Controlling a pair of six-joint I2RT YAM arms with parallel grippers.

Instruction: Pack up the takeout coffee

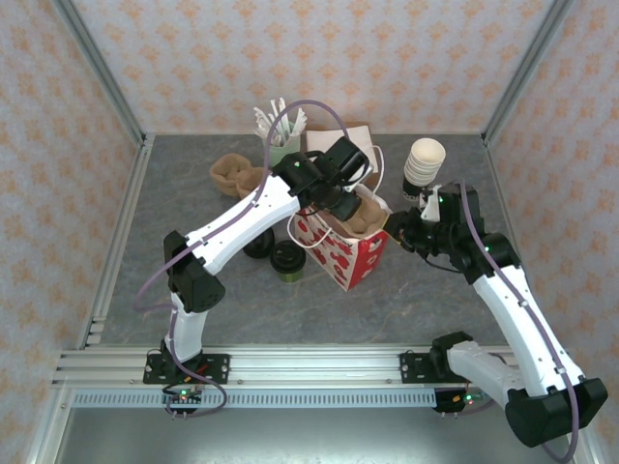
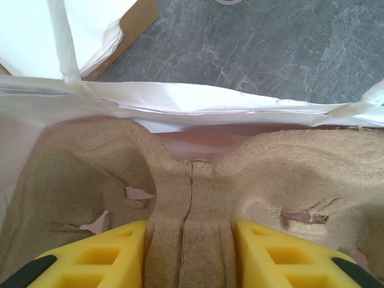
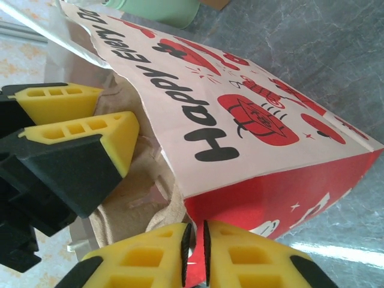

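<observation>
Takeout coffee stood on table, just beside bag at its nine o'clock | I saw left gripper clamped on pulp carrier centre rib inside bag | right gripper pinched bag rim at three o'clock.

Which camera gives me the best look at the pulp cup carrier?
Left wrist: the pulp cup carrier sits close up, its ridge clamped by the left gripper. Top external shows its top inside the bag; right wrist, a shadowed sliver.
</observation>
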